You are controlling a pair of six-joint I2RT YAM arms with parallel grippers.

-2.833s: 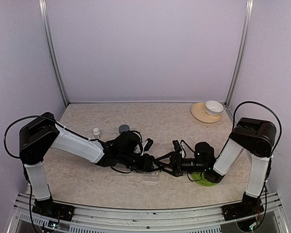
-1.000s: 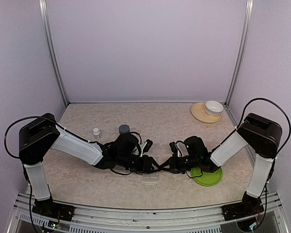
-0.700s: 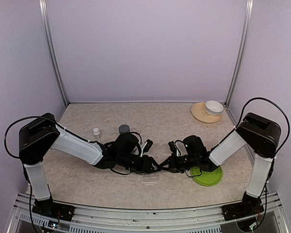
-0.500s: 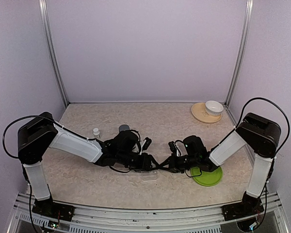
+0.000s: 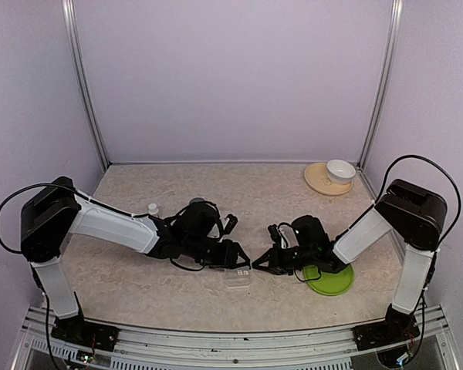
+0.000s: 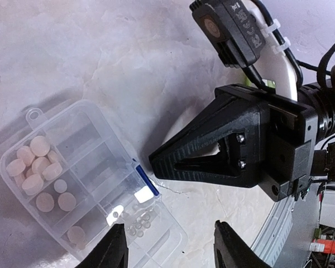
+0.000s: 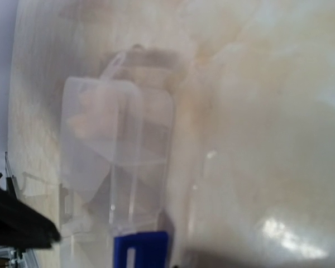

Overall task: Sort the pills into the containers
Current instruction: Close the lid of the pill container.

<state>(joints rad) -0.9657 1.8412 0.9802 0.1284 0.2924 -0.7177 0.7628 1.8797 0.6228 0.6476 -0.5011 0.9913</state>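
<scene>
The clear pill organiser (image 5: 238, 277) lies flat on the table between my two grippers. In the left wrist view its lid is down, and the organiser (image 6: 84, 178) holds pale round pills (image 6: 36, 162) in its left compartments and tiny clear beads (image 6: 138, 222) near the blue latch (image 6: 145, 178). My left gripper (image 6: 170, 252) hovers open above the organiser's near corner, holding nothing. My right gripper (image 6: 156, 161) is shut, and its pointed tip rests on the table just right of the latch. The right wrist view shows the organiser (image 7: 120, 145) blurred and very close.
A green plate (image 5: 332, 280) lies under the right forearm. A white bowl (image 5: 339, 169) sits on a tan plate (image 5: 321, 182) at the back right. A small white bottle (image 5: 153, 208) stands behind the left arm. The table's front edge is close below the organiser.
My left arm has drawn back to the left and its jaws have widened slightly, leaving a gap between the two grippers. The right gripper has closed beside the organiser.
</scene>
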